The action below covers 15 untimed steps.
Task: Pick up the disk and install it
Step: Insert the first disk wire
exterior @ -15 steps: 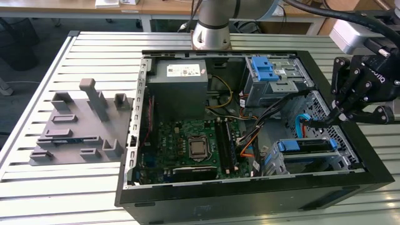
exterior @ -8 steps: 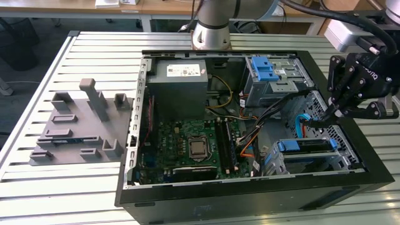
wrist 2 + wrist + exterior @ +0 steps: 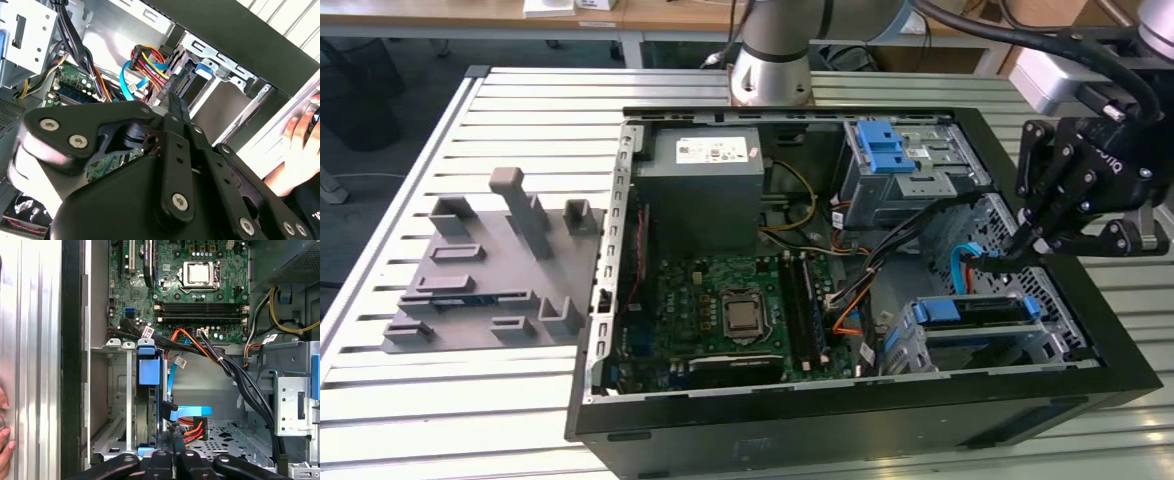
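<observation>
Disk [image 3: 149, 365] was seen seated edge-on in the drive cage [image 3: 117, 405] of the open computer case [image 3: 854, 420], its blue bracket showing at the cage mouth. Gripper [image 3: 1007, 257] was held close by that cage, at the red and yellow cable plug [image 3: 192, 429], jaws drawn narrow together.

Between the far drive cage [image 3: 907, 185] and the near drive cage [image 3: 1047, 345] the case floor [image 3: 225, 437] lies open, though a black cable bundle [image 3: 240, 382] and a blue cable [image 3: 187, 411] cross it. The disk [image 3: 974, 311] fills the near cage's slot. A person's hand [image 3: 300, 150] lies just outside the case wall.
</observation>
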### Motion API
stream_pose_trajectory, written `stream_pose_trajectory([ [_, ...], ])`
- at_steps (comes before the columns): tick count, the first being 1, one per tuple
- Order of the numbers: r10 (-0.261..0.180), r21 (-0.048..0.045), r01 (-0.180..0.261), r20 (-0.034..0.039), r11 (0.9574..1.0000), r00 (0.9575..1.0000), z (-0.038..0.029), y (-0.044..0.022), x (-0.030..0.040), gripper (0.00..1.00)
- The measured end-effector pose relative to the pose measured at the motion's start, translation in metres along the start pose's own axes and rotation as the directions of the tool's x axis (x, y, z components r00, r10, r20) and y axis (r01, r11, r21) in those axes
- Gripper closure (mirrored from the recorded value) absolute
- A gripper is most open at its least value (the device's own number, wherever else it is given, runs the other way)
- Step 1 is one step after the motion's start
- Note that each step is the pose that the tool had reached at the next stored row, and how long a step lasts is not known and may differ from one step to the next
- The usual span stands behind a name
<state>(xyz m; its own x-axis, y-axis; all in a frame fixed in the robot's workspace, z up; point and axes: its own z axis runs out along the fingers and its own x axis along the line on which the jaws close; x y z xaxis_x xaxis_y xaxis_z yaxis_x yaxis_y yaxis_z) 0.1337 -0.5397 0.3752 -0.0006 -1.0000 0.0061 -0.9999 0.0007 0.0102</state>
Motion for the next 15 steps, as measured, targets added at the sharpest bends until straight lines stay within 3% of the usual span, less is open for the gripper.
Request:
stream_pose_trajectory([
  [1,0.0,0.0,0.0,-0.0003,1.0,1.0,0.0008,0.0,-0.0002,0.89],
  [2,0.0,0.0001,0.0,-0.0007,1.0,1.0,0.0016,0.0,-0.0003,0.82],
  [5,0.0,0.0001,0.0,-0.0007,1.0,1.0,0.0053,0.0,-0.0005,0.81],
  [6,0.0,0.0001,0.0,-0.0007,1.0,1.0,0.007,-0.0001,-0.0006,0.75],
  [15,0.0,0.0002,0.0,-0.0009,1.0,1.0,0.015,-0.0002,-0.0009,0.75],
])
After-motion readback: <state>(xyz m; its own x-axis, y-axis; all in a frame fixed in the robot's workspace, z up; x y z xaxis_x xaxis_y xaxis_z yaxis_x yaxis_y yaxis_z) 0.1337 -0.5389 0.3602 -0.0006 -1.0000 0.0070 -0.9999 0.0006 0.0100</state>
